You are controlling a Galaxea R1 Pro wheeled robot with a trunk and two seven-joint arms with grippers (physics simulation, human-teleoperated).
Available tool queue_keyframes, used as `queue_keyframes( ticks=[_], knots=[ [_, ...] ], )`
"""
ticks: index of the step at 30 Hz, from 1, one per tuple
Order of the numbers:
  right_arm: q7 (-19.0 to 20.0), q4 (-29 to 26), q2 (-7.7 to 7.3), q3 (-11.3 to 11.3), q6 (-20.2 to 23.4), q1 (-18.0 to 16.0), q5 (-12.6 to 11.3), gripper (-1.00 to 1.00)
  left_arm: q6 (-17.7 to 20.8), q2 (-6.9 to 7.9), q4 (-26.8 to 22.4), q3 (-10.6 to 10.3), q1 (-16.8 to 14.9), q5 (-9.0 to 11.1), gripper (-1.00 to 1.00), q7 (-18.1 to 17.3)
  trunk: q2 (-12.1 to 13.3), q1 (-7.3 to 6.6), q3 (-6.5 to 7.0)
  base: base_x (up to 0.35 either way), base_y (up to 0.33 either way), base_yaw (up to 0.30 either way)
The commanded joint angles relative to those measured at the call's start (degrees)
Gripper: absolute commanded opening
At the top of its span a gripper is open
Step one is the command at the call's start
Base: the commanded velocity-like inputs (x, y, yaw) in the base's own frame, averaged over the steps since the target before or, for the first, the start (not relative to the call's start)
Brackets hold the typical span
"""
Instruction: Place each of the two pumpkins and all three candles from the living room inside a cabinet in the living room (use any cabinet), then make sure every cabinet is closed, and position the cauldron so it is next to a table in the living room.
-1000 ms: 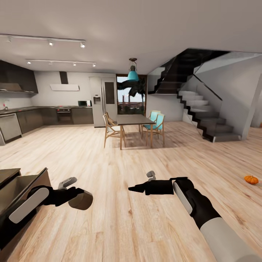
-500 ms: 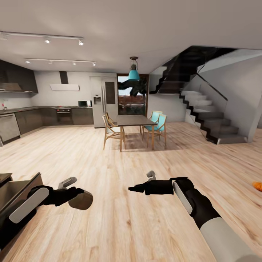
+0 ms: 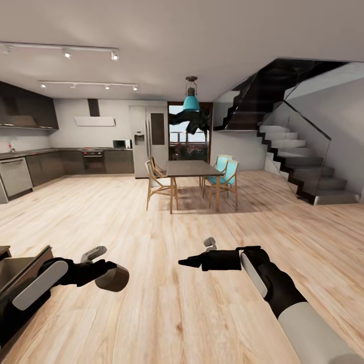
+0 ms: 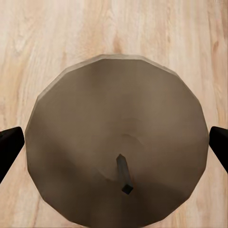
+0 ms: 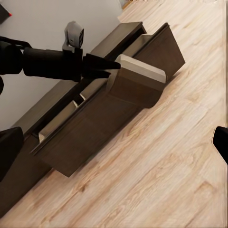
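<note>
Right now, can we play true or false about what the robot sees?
1. The left tool holds a brown candle. True.
2. The right tool holds a pumpkin. False: it is open and holds nothing.
3. The drawer is shut. False: it is pulled open, seen in the right wrist view.
4. A dining table with chairs stands far across the wood floor. True.
5. The lamp over that table is red. False: it is teal.
</note>
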Motion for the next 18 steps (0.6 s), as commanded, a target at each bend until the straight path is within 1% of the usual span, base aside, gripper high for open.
queue_keyframes(
  ticks=[1,18],
  knots=[
    [-0.1,0.0,-0.07,0.1,0.3,0.0,-0.3,1.00,-0.1,0.05,-0.1,-0.1,-0.1,0.6,-1.00,0.5,0.0,0.03,-0.07,0.319,-0.088,0.000],
    [-0.1,0.0,-0.07,0.1,0.3,0.0,-0.3,1.00,-0.1,0.05,-0.1,-0.1,-0.1,0.6,-1.00,0.5,0.0,0.03,-0.07,0.319,-0.088,0.000]
  ],
)
